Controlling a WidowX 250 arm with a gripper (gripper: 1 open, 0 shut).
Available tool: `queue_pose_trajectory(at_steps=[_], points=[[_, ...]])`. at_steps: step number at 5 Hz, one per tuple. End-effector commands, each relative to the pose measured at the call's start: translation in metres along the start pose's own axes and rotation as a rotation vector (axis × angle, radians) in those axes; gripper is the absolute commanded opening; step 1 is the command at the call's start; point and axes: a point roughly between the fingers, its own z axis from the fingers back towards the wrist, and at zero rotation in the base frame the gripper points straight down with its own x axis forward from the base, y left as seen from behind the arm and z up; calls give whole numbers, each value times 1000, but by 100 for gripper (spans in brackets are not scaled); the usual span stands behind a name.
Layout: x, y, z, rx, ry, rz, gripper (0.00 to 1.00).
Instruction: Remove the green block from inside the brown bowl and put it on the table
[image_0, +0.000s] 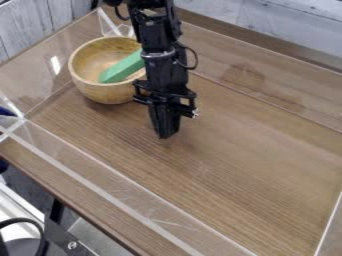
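Hiding bowl's right rim: pincer (164, 130)

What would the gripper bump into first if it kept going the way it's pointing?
Most likely the table. The shut gripper points steeply down at bare wood just below its tips, and nothing shows in between. The brown bowl with the green block sits off to the side.

The end effector (164, 130) points down at the counter (241, 170), closed and empty; behind it, the block (123, 67) leans inside the bowl (88, 88).
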Motion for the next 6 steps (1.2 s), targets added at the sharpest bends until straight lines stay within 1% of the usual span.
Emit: queue_pose_trajectory(at_steps=[1, 3, 6], points=[[9, 2, 18, 29, -66, -7, 0], [11, 6, 12, 34, -54, -3, 0], [12, 8, 10, 38, -48, 2, 0]])
